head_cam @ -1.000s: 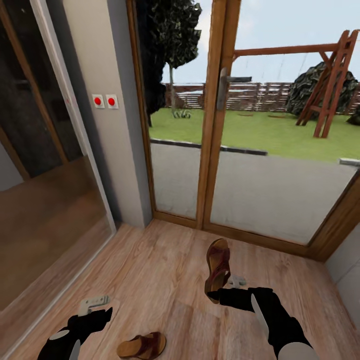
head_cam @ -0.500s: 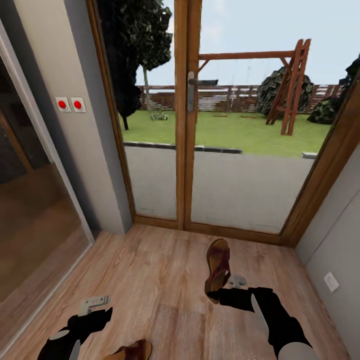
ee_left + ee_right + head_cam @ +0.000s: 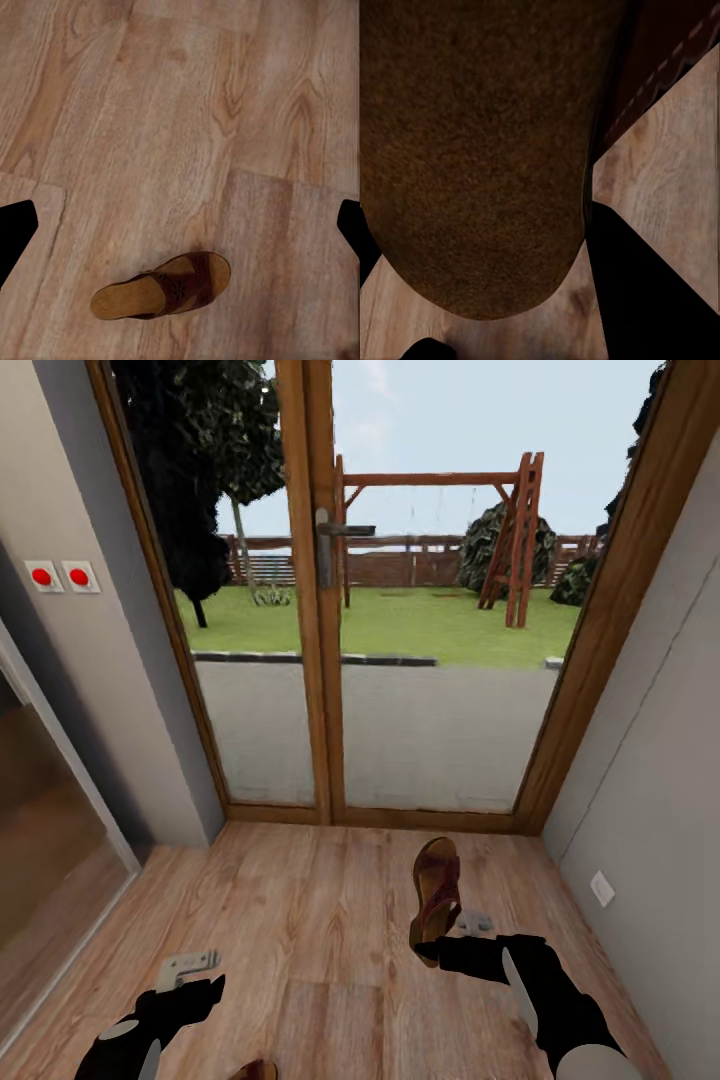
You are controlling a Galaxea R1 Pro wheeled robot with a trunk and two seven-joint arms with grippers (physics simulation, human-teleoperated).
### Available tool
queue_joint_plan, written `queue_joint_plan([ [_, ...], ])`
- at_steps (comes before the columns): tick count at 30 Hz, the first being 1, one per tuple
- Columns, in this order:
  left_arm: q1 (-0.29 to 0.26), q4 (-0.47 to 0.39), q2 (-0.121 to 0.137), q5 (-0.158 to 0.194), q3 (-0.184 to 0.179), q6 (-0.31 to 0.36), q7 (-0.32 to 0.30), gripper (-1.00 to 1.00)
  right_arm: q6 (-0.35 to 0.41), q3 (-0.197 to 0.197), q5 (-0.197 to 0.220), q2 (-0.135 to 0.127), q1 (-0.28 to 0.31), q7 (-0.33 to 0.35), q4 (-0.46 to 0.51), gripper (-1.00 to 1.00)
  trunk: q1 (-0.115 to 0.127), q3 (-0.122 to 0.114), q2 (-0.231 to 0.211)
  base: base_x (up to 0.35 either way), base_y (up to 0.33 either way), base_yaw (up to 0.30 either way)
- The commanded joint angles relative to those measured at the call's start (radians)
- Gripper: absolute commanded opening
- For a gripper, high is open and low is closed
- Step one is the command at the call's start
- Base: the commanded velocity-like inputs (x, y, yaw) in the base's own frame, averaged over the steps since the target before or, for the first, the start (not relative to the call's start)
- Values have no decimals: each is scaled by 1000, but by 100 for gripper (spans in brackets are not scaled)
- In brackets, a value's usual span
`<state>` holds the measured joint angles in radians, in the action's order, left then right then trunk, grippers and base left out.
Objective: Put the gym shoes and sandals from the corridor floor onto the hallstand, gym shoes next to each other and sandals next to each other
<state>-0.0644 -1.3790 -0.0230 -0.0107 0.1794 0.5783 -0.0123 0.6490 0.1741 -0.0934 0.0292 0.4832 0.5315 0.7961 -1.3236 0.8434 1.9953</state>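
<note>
My right gripper (image 3: 438, 948) is shut on a brown sandal (image 3: 436, 895), held above the corridor floor (image 3: 330, 920) with its toe pointing towards the door. In the right wrist view the sandal's dark sole (image 3: 472, 150) is close up. The other sandal (image 3: 161, 289) lies flat on the planks under my left gripper (image 3: 190, 978), which is open with nothing in it; its black fingertips (image 3: 15, 236) stand wide apart. Only a sliver of that sandal (image 3: 255, 1070) shows at the bottom edge of the head view. The gym shoes and the hallstand are out of view.
Straight ahead is a wood-framed glass door (image 3: 320, 660) with a handle (image 3: 340, 532) and a garden behind it. A grey wall with a socket (image 3: 602, 888) closes the right side. On the left are a wall with two red switches (image 3: 60, 576) and a glass panel (image 3: 40, 840).
The whole head view has shifted left, so the camera has turned right. The floor sandal has slid almost out at the bottom edge. Both arms keep their pose, and the right gripper still holds its sandal.
</note>
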Motion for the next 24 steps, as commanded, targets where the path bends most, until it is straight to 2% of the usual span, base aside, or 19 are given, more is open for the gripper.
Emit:
queue_joint_plan([
  [1,0,0,0,0,0,0,0,100,1,0,3,0,0,-2,0,-100,0,-1,0,0,219,-293],
  [13,0,0,0,0,0,0,0,100,2,0,3,1,0,-2,0,-100,0,-3,0,0,248,-141],
  [24,0,0,0,0,-1,0,0,100,2,0,3,0,0,-2,0,-100,0,-3,0,0,24,-274],
])
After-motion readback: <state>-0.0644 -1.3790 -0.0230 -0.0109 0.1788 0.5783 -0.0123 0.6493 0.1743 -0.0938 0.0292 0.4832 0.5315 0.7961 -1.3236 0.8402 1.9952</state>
